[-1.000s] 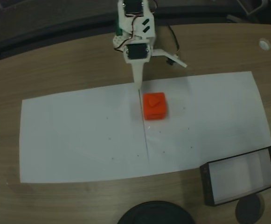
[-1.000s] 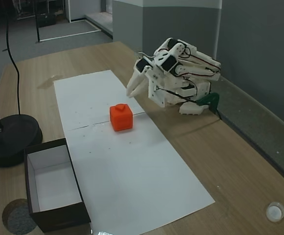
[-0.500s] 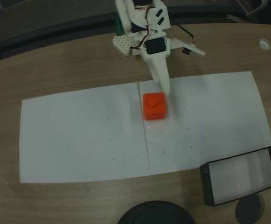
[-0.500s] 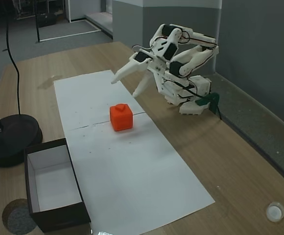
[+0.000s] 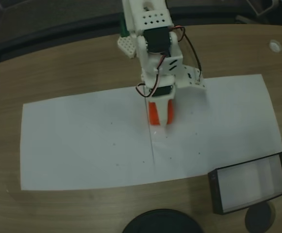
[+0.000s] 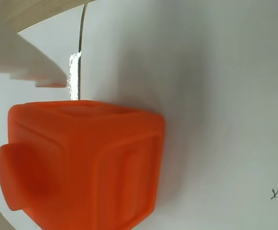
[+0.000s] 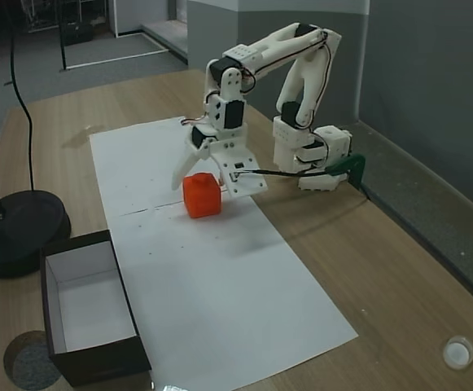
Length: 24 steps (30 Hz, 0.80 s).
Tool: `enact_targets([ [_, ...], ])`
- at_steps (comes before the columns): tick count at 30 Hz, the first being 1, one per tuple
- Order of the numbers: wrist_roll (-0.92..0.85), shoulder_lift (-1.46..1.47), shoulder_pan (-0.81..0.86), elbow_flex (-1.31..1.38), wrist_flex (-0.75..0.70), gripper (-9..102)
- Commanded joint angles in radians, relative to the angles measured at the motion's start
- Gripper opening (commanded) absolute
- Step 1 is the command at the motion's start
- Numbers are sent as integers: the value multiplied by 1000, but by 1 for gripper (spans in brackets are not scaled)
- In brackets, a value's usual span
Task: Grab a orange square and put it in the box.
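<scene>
The orange square (image 7: pixel 201 197) sits on the white paper near the arm's base. In a fixed view, the arm hides most of the orange square (image 5: pixel 154 113). My gripper (image 7: pixel 202 186) is open and lowered over it, with one white finger on each side. From above, the gripper (image 5: pixel 159 116) covers the cube's top. Up close, the wrist view has the orange square (image 6: pixel 81 163) at lower left and one white finger (image 6: pixel 24 62) beside it at upper left. The box (image 5: pixel 213 193) lies at the lower right, and in another fixed view the box (image 7: pixel 98 364) is at the lower left.
A white paper sheet (image 5: pixel 82 141) covers the middle of the wooden table. A round black lamp base (image 7: pixel 16 232) stands left of the box, and from above the black disc (image 5: pixel 162 221) is at the bottom edge. A small white cap (image 5: pixel 275 46) lies far right.
The arm has unfolded from near its base, swung forward and come down over the orange square. Its fingers now straddle the cube, which has not moved.
</scene>
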<state>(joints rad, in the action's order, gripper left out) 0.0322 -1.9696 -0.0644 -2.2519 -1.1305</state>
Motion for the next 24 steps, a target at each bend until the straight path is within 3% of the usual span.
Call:
enact_targets([
  [1, -3, -2, -8, 61, 14, 36],
  [6, -11, -2, -21, 106, 15, 14],
  [12, 9, -5, -150, 222, 2, 14],
  [19, 34, 0, -331, 606, -46, 14],
  [24, 32, 55, -443, 857, 11, 14],
])
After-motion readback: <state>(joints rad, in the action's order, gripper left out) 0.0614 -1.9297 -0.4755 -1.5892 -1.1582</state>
